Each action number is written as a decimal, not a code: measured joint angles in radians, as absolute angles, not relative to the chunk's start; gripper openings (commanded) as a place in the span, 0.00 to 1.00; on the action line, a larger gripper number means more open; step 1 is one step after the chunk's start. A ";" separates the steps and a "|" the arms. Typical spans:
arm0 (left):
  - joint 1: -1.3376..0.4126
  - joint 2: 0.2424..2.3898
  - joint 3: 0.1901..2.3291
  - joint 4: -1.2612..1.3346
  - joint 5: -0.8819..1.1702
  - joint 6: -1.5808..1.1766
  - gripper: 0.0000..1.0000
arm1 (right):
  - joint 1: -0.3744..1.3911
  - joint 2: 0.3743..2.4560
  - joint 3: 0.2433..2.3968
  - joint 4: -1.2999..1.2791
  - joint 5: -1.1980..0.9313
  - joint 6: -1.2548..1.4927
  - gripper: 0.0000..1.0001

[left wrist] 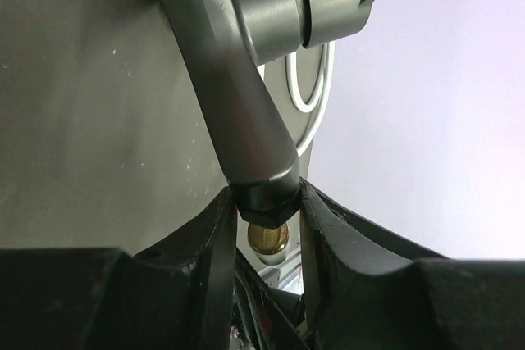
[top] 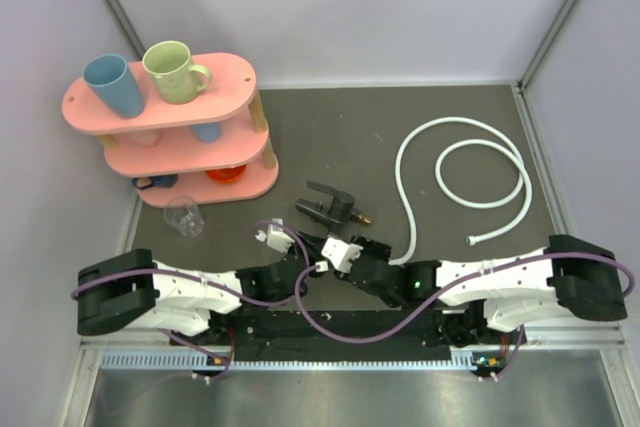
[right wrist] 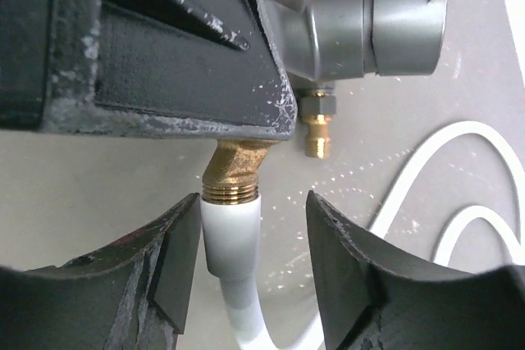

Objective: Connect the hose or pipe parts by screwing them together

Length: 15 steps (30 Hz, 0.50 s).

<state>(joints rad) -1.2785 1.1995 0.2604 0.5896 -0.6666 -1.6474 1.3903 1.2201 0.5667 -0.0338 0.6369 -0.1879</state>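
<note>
At the left of the surface point(top: 330, 137), the left end effector point(left wrist: 264, 206) was clenched on the black collar of the tap fitting point(left wrist: 238, 96). A brass tip showed just below the collar, and the grey body rose away from the fingers. Toward the middle, a brass threaded end point(right wrist: 234, 174), seemingly the same one, came out from under that end effector and met the white end of the hose point(right wrist: 232, 243). The two touched, but how far the thread had engaged could not be told. Further right, the right end effector point(right wrist: 254, 223) was released. Its jaws stood on either side of the hose end, one pad at or almost at the white sleeve and the other clearly apart.

The step in hand looked like a fresh grip between turns. To do it well, the right jaws should close on the stiff end sleeve, not on the soft hose below it. They should hold it in line with the brass thread so it does not cross-thread, and turn in short arcs. The left grip would need to stay firm against the twist, and the loops should be free to follow.

Only the right wrist view showed the joint itself, along with a small brass barb point(right wrist: 316, 133) on the fitting. The left wrist view showed the clamp on the collar but hid the hose end. The top view hid the joint among the arms, yet it alone showed the full loops of the hose on the right, with its free end point(top: 470, 240) near the right arm.
</note>
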 measured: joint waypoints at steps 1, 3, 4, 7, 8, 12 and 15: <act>-1.279 1.197 0.260 0.585 -0.666 -1.649 0.00 | 1.403 1.242 0.573 -0.034 0.677 -0.198 0.49; -1.279 1.192 0.260 0.578 -0.665 -1.651 0.00 | 1.423 1.275 0.578 -0.019 0.736 -0.216 0.39; -1.279 1.188 0.260 0.574 -0.665 -1.651 0.00 | 1.429 1.284 0.578 -0.006 0.757 -0.220 0.29; -1.277 1.181 0.260 0.582 -0.675 -1.667 0.00 | 1.447 1.296 0.578 0.028 0.777 -0.230 0.08; -1.277 1.179 0.260 0.582 -0.680 -1.669 0.00 | 1.450 1.298 0.578 0.034 0.783 -0.234 0.01; -1.275 1.179 0.257 0.591 -0.687 -1.674 0.00 | 1.449 1.295 0.569 0.070 0.778 -0.255 0.00; -1.275 1.186 0.253 0.596 -0.672 -1.674 0.00 | 1.409 1.248 0.529 0.092 0.684 -0.239 0.00</act>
